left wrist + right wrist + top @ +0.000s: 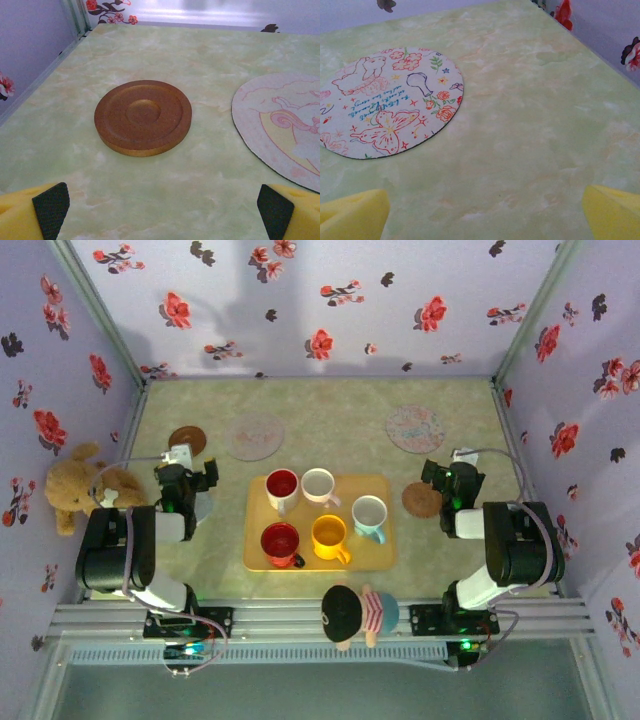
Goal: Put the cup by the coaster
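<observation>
Several cups stand on the yellow tray (380, 555): a white cup with a red inside (281, 487), a white one (319, 484), a pale blue one (369, 513), a red one (281, 541) and a yellow one (330, 536). A brown wooden coaster (187, 440) (143, 117) lies just ahead of my left gripper (190, 472) (162, 217), which is open and empty. Left of the tray, a pink round coaster (256, 435) (280, 130) lies further back. My right gripper (452, 478) (482, 217) is open and empty, behind a cork coaster (422, 499). A patterned coaster (416, 428) (385, 102) lies beyond it.
A teddy bear (80, 490) leans at the left wall. A small doll (358, 615) lies on the front rail between the arm bases. Floral walls (330, 300) close off the back and both sides. Bare green tabletop (535, 100) extends to the right of the patterned coaster.
</observation>
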Motion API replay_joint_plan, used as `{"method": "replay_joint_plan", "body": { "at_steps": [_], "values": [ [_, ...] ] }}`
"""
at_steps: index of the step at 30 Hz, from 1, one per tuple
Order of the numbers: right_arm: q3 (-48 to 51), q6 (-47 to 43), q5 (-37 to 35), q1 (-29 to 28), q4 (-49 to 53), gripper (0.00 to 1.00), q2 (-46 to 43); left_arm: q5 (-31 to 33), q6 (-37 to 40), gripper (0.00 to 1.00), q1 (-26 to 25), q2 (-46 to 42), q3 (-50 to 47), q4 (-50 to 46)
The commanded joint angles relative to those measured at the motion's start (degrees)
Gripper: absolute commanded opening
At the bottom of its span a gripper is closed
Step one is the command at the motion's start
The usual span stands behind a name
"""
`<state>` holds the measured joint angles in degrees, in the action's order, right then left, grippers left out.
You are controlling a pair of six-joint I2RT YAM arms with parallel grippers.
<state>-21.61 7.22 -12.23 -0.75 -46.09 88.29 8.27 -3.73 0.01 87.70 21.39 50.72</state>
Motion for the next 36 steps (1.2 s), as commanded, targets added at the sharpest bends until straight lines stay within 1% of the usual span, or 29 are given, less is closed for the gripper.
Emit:
{"method": "replay_joint_plan", "body": {
  "at_steps": [1, 22, 26, 30, 36],
  "values": [
    [-1.04, -0.68, -0.78, -0.12, -1.65, 0.99, -0.11, -0.56, 1.6, 1.0, -0.27, 0.63, 1.29, -0.23],
    [-0.85, -0.72, -0.78, -0.1, -2.0, 1.0, -0.26, -0.62, 1.55, 1.0, -0.27, 0.5, 1.11, -0.06],
    [-1.45, 0.2, -3.01, -0.12, 0.56, 0.99, -2.15, -0.42, 1.61, 1.0, -0.27, -0.42, 0.94, -0.27],
    [-2.03, -0.1, -3.75, -0.51, 3.91, 0.99, -4.94, -0.28, 1.58, 1.0, -0.27, -4.81, 0.84, -3.65],
    [-5.23, -0.63, -4.91, -1.2, 13.65, 0.99, -11.0, -0.29, 1.59, 1.0, -0.27, -15.85, 2.0, -13.29]
  ]
}}
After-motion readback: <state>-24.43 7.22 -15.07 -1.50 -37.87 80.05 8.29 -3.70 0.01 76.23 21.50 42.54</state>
